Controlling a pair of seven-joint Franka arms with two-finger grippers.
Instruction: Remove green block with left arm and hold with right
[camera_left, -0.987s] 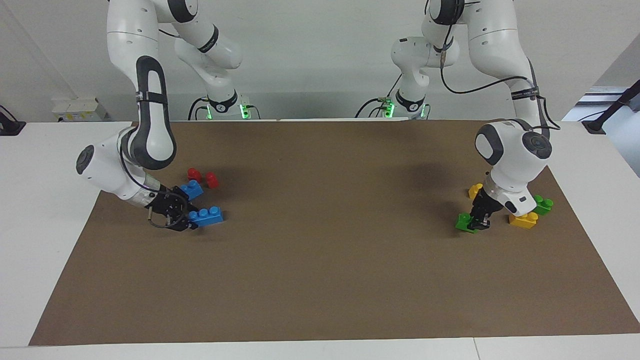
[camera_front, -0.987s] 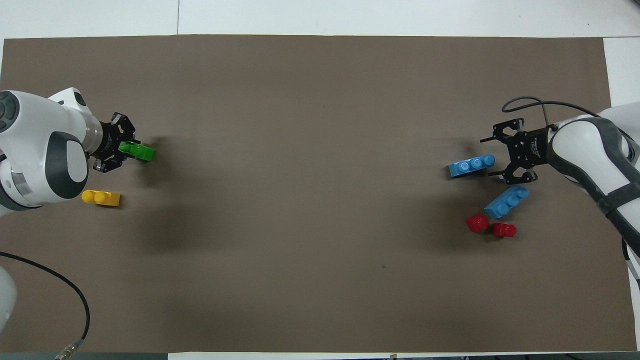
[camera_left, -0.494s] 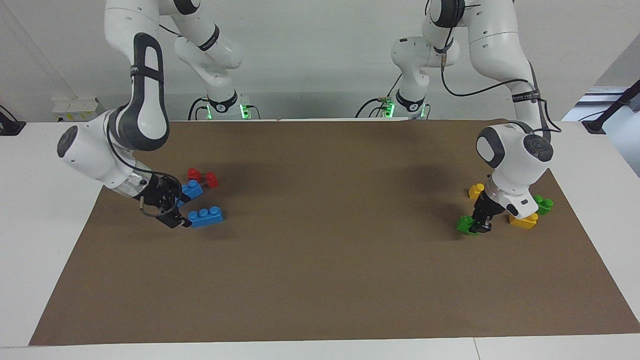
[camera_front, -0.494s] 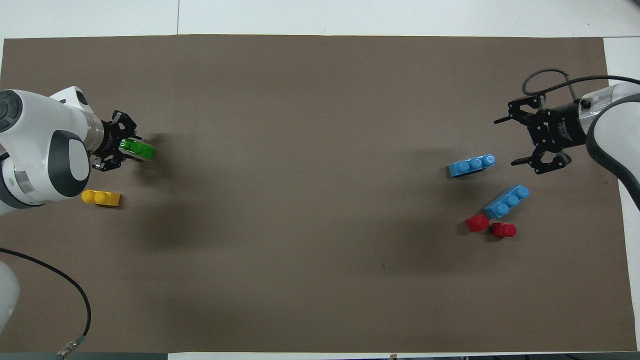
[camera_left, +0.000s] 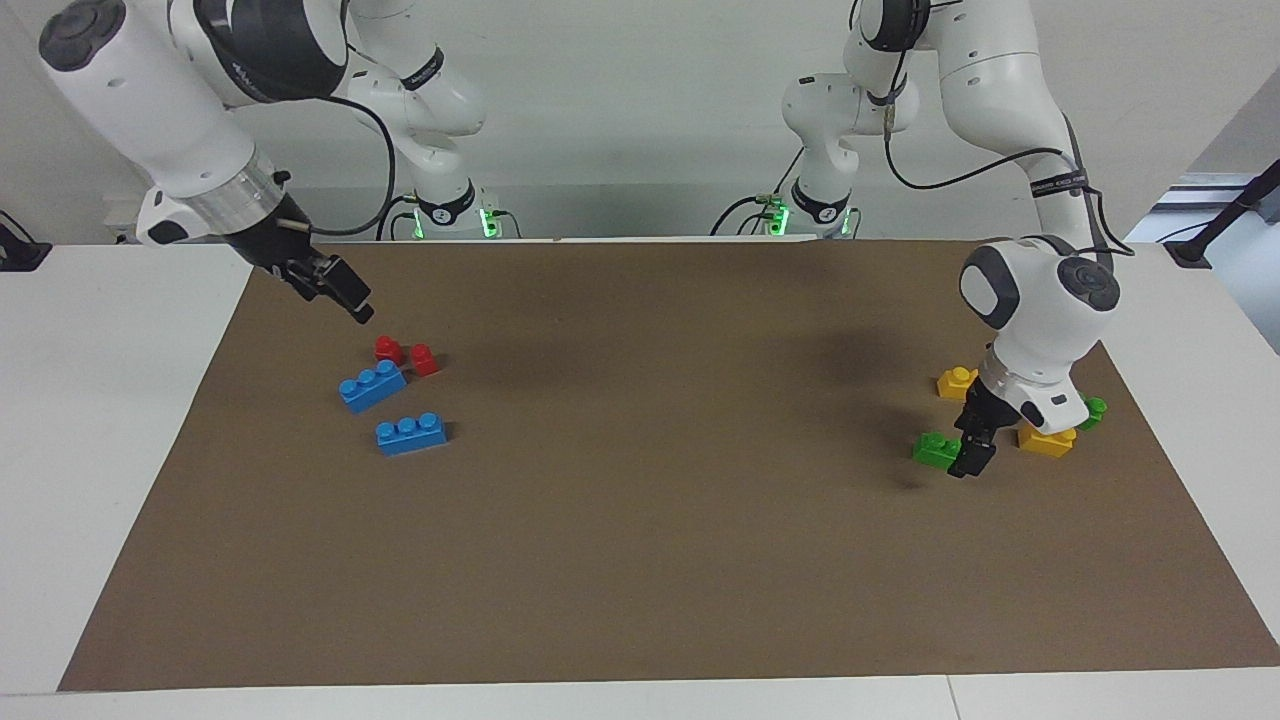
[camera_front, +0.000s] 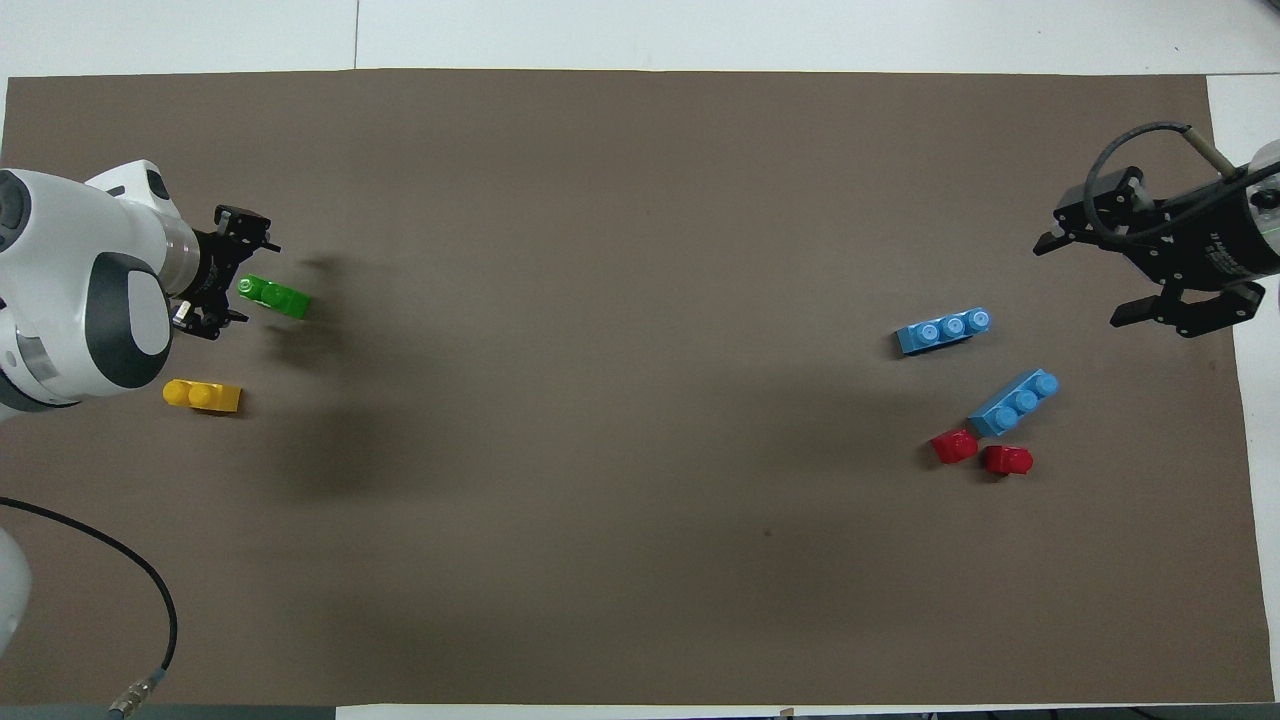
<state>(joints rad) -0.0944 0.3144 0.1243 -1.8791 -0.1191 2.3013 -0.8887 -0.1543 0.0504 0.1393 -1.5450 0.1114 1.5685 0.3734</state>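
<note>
The green block (camera_left: 935, 448) lies on the brown mat (camera_left: 640, 560) at the left arm's end of the table. It also shows in the overhead view (camera_front: 274, 297). My left gripper (camera_left: 968, 462) is low at the block, open, with the block's end between its spread fingers in the overhead view (camera_front: 248, 276). It no longer clamps the block. My right gripper (camera_left: 350, 298) is open and empty, raised over the right arm's end of the mat, above the red and blue bricks. It also shows in the overhead view (camera_front: 1088, 284).
Two yellow bricks (camera_left: 1047, 440) (camera_left: 955, 381) and a darker green brick (camera_left: 1092, 410) lie by the left arm's wrist. Two blue bricks (camera_left: 372, 385) (camera_left: 411, 434) and two red pieces (camera_left: 388, 348) (camera_left: 424, 359) lie at the right arm's end.
My left gripper has opened off the green block and drawn back slightly. My right gripper has left the blue brick and risen, moving toward the robots.
</note>
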